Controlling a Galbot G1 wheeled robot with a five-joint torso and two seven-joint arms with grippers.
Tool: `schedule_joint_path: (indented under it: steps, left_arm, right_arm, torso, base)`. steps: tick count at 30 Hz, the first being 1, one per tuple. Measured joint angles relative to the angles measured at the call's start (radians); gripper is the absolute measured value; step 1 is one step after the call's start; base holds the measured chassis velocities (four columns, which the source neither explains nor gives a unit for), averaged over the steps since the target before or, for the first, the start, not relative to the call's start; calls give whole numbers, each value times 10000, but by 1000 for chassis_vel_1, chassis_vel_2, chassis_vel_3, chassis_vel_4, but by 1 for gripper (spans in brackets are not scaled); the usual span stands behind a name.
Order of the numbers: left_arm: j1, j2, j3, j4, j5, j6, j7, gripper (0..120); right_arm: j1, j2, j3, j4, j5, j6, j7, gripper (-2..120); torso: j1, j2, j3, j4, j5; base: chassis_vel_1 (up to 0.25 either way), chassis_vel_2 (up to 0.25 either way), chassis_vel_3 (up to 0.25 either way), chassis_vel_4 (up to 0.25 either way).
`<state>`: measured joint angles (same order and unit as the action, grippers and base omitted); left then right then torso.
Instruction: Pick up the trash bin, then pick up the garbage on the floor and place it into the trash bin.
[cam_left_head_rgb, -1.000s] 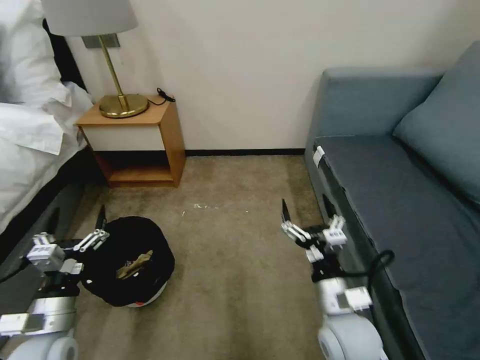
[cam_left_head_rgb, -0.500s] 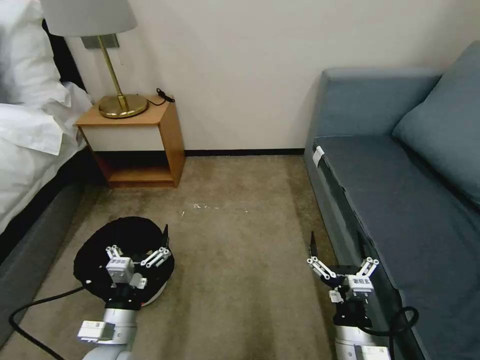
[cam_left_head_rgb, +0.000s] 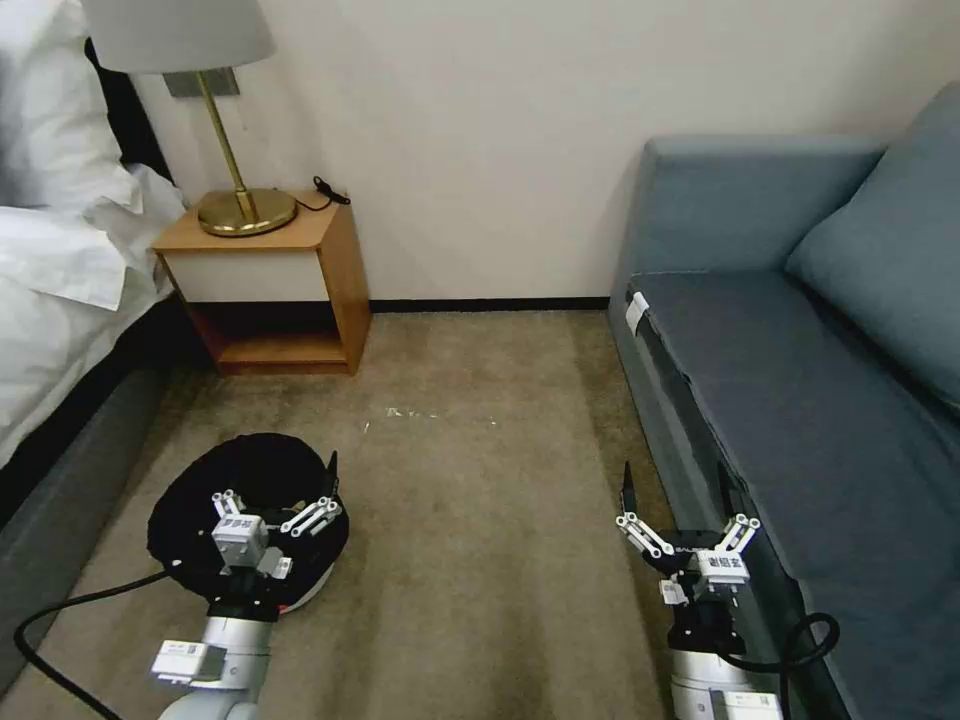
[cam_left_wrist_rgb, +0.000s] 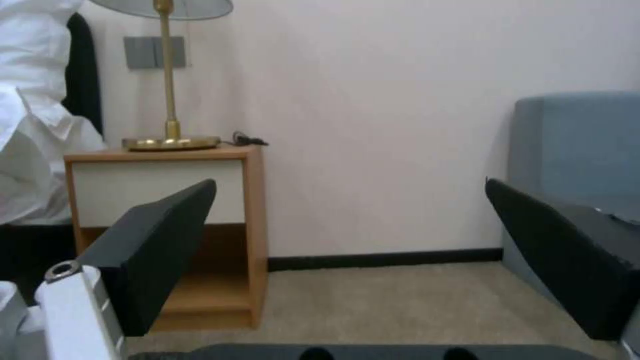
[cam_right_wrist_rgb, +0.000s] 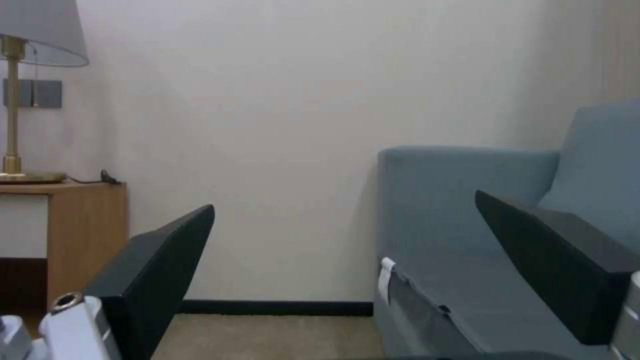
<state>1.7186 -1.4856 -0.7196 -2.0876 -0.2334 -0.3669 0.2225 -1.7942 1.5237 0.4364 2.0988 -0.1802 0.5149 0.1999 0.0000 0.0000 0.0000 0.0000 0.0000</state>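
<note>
The trash bin (cam_left_head_rgb: 185, 515), a low round bin lined with a crinkly black bag, stands on the carpet at the lower left, with a pale base edge at its near side. My left gripper (cam_left_head_rgb: 277, 487) hangs open just above the bin's mouth, fingers pointing away from me. The left wrist view shows both dark fingers (cam_left_wrist_rgb: 153, 250) spread wide and the nightstand, wall and carpet beyond them. My right gripper (cam_left_head_rgb: 675, 490) is open over bare carpet, close to the sofa's front, holding nothing. A crumpled brown piece of garbage lies in the bin, mostly hidden by my left gripper.
A grey-blue sofa (cam_left_head_rgb: 800, 400) runs along the right. A wooden nightstand (cam_left_head_rgb: 285, 290) with a brass lamp (cam_left_head_rgb: 225, 150) stands at the back left, and a bed (cam_left_head_rgb: 60, 300) lies along the left. A few tiny white flecks (cam_left_head_rgb: 410, 412) dot the carpet in the middle.
The left gripper swung from the bin's left side to over its mouth. The right gripper drew back toward me along the sofa. Both have held still for the last half second.
</note>
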Motion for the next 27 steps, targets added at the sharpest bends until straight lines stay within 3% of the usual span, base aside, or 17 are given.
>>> schedule_joint_path:
  steps: [27]
  left_arm:
    - [-7,10,-16,11,-32,18,-25,100]
  right_arm:
    - [17,-11,-18,0,27,-31,-11,100]
  torso:
    - [0,0,0,0,0]
  base:
    - [0,0,0,0]
